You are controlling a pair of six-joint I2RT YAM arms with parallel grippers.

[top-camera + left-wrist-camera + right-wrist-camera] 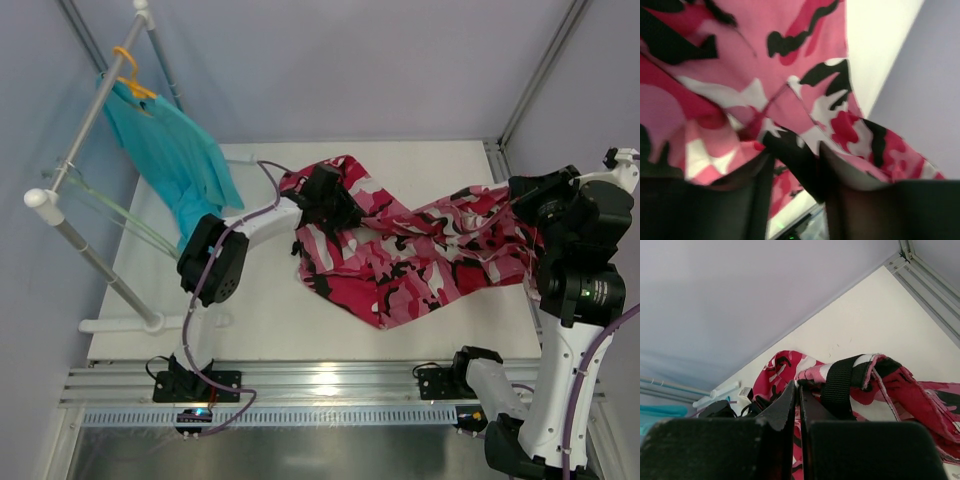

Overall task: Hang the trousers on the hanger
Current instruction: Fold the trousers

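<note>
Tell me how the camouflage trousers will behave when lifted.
Probably floppy: the trousers lie in crumpled folds and drape from where the right hand pinches them. Lifted by one point, the rest would likely hang and trail over the table. They look like fairly light cloth.

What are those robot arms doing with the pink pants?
Two robot arms are handling the pink camouflage trousers, which lie bunched on the table. The right end effector is shut on one edge, holding it up. The left end effector straddles a fold at the other end. The pale green hanger hangs on the rack, with no trousers on it yet.
</note>
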